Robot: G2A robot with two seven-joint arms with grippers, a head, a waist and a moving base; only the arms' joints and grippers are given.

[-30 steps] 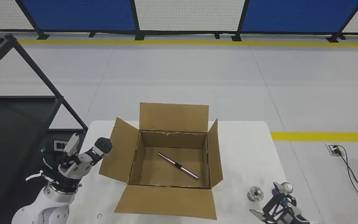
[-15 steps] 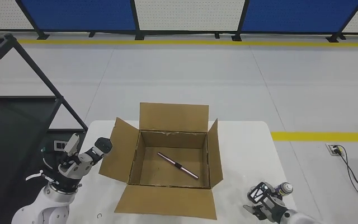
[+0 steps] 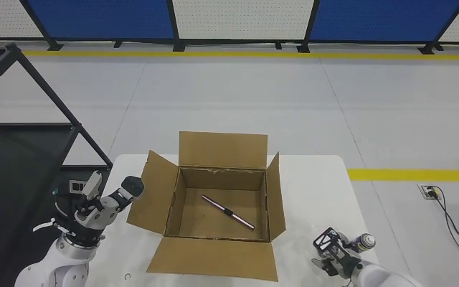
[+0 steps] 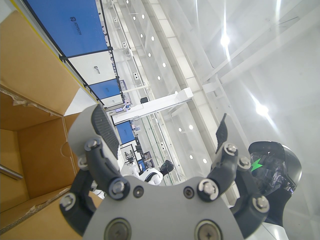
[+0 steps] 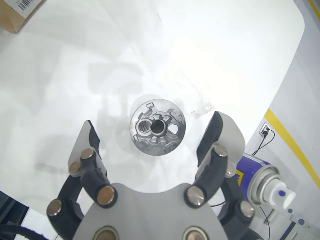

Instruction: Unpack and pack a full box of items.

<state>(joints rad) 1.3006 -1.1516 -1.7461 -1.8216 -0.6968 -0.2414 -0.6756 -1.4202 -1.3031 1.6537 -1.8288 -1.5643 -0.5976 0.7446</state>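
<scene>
The right pincer [image 5: 152, 119] had shifted over the metal hub [image 5: 157, 134] on the table [image 5: 200, 38], jaws apart, likely ready to grasp it.

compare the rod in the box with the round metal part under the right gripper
The rod is long and thin; the round part is a disc with a centre hole. The rod lies diagonally in the box; the round part sits on the table, below the open right gripper. Both are bare metal.

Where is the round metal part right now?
The round metal part lies on the white table under the open right gripper, beside the spray can, right of the box.
</scene>
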